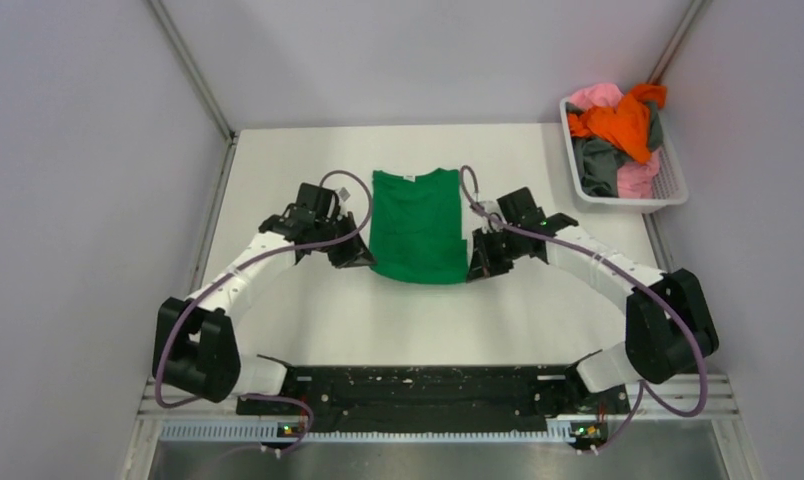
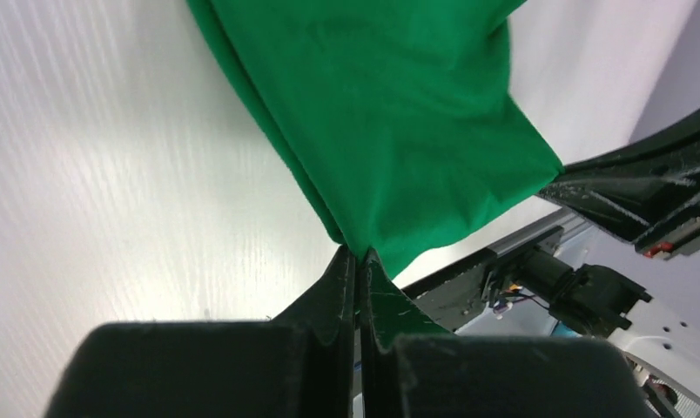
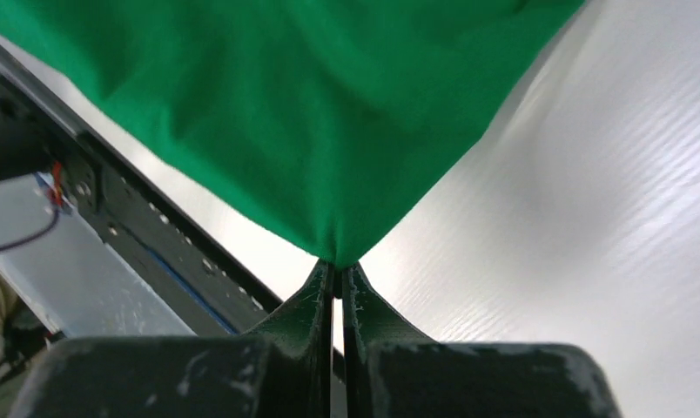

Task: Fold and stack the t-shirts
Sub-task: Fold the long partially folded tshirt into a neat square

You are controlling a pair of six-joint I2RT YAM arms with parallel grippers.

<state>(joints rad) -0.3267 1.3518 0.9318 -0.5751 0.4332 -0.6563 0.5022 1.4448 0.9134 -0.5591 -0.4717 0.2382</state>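
A bright green t-shirt (image 1: 416,225) lies mid-table, sleeves folded in, collar at the far end. My left gripper (image 1: 363,258) is shut on its near left corner; in the left wrist view (image 2: 358,254) the cloth (image 2: 390,113) rises from the pinched tips. My right gripper (image 1: 475,268) is shut on the near right corner, which the right wrist view (image 3: 338,263) shows pinched, the green cloth (image 3: 312,104) spreading away. Orange (image 1: 618,122), pink (image 1: 598,96) and dark grey (image 1: 598,165) t-shirts are heaped in the basket.
A white mesh basket (image 1: 668,188) stands at the far right corner of the white table (image 1: 398,320). Grey walls close in left, right and behind. The black arm-mount rail (image 1: 418,385) runs along the near edge.
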